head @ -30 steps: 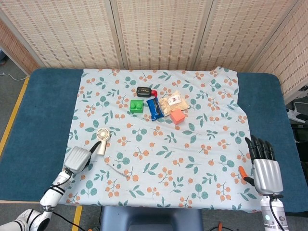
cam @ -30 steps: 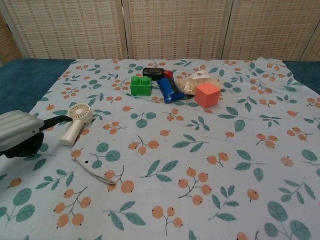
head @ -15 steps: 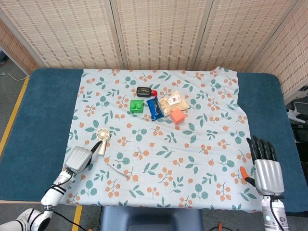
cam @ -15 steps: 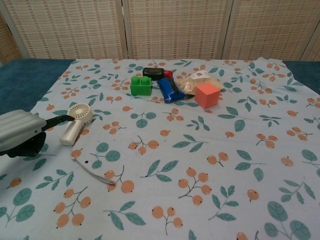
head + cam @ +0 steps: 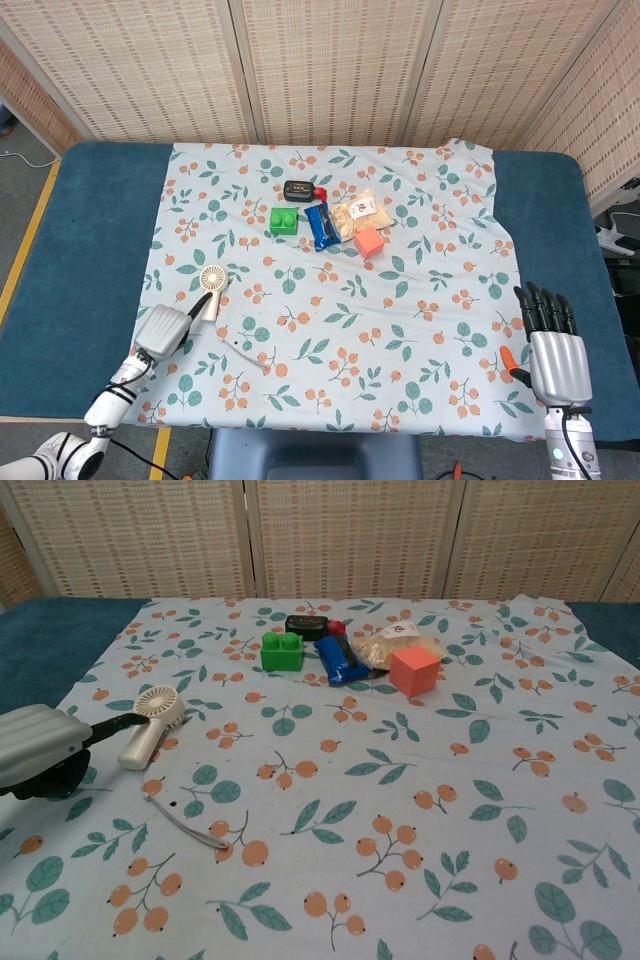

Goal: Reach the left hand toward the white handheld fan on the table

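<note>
The left hand [image 5: 162, 330] sits at the near left edge of the floral cloth [image 5: 400, 290], its silver back up and a dark finger [image 5: 118, 724] stretched forward; it holds nothing. In the chest view that fingertip lies just beside the fan's head, and whether the two touch I cannot tell. How the other fingers lie is hidden under the hand.

The white handheld fan [image 5: 211, 289] lies flat on the cloth on the counter [image 5: 90, 250], in the left near part, just ahead of the left hand. Its long axis runs from near-left to far-right: the round grilled head [image 5: 160, 703] points away from the robot and slightly rightward, the handle [image 5: 141, 746] points back toward the robot. Near the handle, a thin pale strip [image 5: 186, 825] lies on the cloth.

Further along, well apart from the fan, a cluster sits toward the far middle: a green block [image 5: 284, 220], a black device [image 5: 299, 189], a blue wrapped bar [image 5: 320, 225], a clear snack bag [image 5: 360, 212] and an orange-red cube [image 5: 369, 241].

At the near right edge, the right hand [image 5: 556, 352] rests back up, fingers straight and slightly apart, holding nothing.

Compared with a second ago, the left hand has edged slightly nearer to the robot in the chest view, while the fan and the cluster lie as before; the right hand has stayed almost where it was.
</note>
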Tool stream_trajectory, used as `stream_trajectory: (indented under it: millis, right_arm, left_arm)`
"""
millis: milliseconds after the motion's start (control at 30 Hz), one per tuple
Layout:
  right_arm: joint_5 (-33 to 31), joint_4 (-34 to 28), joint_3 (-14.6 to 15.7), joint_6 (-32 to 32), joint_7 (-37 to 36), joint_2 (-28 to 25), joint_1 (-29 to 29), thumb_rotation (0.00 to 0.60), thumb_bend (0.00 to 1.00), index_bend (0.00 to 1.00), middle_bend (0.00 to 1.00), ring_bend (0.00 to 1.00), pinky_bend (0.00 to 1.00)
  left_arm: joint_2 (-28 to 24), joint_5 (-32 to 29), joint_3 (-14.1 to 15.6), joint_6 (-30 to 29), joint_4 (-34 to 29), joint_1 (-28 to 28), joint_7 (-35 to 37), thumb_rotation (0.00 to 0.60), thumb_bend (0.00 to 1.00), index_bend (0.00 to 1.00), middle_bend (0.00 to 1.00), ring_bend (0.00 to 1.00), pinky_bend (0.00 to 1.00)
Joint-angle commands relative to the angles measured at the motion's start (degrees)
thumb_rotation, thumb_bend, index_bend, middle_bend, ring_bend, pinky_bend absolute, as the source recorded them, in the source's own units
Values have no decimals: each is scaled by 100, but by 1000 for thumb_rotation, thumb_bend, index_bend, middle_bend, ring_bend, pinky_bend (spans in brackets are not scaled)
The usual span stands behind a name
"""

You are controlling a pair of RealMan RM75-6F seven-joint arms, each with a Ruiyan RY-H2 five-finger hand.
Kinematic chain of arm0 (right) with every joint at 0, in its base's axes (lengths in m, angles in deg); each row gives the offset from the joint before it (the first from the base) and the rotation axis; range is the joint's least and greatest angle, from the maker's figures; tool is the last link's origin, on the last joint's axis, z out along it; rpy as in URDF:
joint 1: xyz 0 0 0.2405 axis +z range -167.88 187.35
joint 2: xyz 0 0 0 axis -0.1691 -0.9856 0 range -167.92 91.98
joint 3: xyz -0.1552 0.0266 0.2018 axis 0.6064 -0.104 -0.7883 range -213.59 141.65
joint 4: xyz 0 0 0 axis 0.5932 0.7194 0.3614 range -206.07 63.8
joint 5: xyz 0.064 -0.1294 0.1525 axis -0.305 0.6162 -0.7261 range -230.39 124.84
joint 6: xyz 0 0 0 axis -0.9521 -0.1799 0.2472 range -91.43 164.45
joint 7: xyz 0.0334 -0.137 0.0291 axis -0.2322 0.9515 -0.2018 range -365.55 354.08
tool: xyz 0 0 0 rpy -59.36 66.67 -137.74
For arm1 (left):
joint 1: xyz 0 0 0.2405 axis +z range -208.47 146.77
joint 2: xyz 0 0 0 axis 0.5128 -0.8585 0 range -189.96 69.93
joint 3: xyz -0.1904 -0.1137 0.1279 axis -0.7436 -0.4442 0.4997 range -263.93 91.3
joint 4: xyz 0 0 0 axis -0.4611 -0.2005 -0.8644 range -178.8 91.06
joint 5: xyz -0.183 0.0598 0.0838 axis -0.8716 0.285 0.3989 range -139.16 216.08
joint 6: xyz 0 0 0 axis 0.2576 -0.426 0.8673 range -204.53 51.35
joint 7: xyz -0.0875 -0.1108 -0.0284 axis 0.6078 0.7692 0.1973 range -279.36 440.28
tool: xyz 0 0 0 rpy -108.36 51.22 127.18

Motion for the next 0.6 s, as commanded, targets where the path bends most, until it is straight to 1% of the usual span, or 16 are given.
stream_trajectory:
  millis: [33,133,367,600]
  right_arm:
    - [7,-1,2,-5,7,0,0,600,186,0,0,0,0]
    - [10,-2,3,-12,11,-1,-1,600,186,0,0,0,0]
    - [-4,13,11,24,20,17,18,600,185,0,0,0,0]
    - [-5,8,27,51,54,46,34,600,185,0,0,0,0]
  left_arm:
    - [-6,-25,6,50,3,-19,-3,600,969,24,1000,855,1000]
    - [-25,-58,25,136,3,-41,-15,600,969,27,1000,855,1000]
    - [-181,-193,90,564,-130,-161,36,600,970,30,1000,852,1000]
    - [-346,-256,92,619,-368,-190,35,586,971,41,1000,852,1000]
